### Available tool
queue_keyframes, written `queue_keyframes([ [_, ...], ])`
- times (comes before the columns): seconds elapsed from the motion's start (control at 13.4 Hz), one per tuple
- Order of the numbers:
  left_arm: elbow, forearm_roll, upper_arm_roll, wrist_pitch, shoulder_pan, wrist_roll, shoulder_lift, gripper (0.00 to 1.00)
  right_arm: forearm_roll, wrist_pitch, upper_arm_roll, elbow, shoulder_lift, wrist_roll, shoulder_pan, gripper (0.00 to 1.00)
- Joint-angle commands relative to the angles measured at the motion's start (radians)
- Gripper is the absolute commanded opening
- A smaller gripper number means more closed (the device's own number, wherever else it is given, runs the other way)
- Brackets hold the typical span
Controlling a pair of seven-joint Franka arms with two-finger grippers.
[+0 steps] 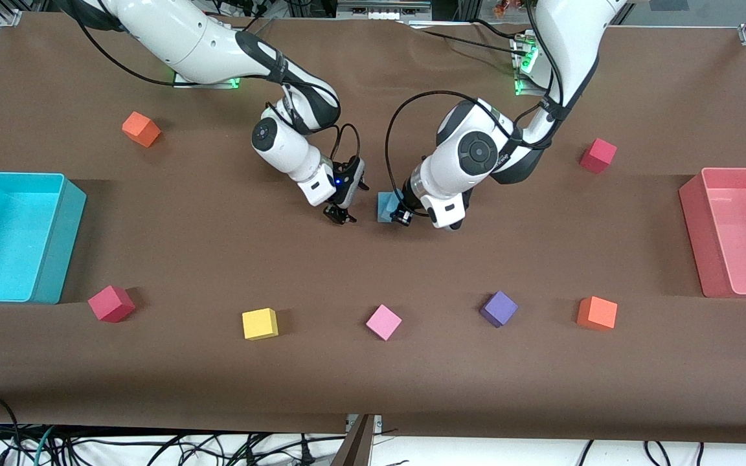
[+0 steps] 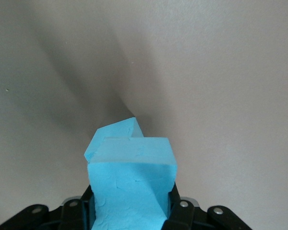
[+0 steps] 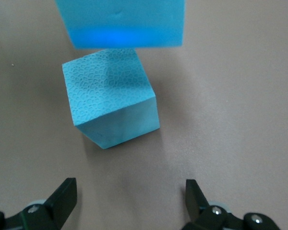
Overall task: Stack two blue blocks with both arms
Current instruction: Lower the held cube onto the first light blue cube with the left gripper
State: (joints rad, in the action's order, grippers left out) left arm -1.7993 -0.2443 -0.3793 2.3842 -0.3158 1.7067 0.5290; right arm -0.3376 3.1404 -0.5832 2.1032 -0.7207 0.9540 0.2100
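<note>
Nowhere readable writing; left end effector [image 2: 132,211] clenches blue block [image 2: 132,182] over second block [image 3: 110,103]; right end effector [image 3: 129,196] released.

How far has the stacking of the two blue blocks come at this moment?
Done: one blue block lies on the table, and the right hand stands open beside it. In hand: the left hand is shut on the second blue block, held just above the first. Left: lower it squarely on top and release.

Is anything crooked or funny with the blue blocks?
A little. The held block in the left gripper is turned differently from the lower block on the table, so their corners don't line up yet.
</note>
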Motion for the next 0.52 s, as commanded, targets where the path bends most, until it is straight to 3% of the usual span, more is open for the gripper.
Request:
queue_keyframes([
  [0.0, -0.005, 0.026, 0.007, 0.013, -0.022, 0.037, 0.006, 0.23, -0.02, 0.013, -0.018, 0.0, -0.013, 0.037, -0.015, 1.0],
  [0.45, -0.009, 0.026, 0.007, 0.015, -0.034, 0.039, 0.017, 0.24, -0.02, 0.015, -0.017, 0.006, -0.013, 0.037, -0.017, 1.0],
])
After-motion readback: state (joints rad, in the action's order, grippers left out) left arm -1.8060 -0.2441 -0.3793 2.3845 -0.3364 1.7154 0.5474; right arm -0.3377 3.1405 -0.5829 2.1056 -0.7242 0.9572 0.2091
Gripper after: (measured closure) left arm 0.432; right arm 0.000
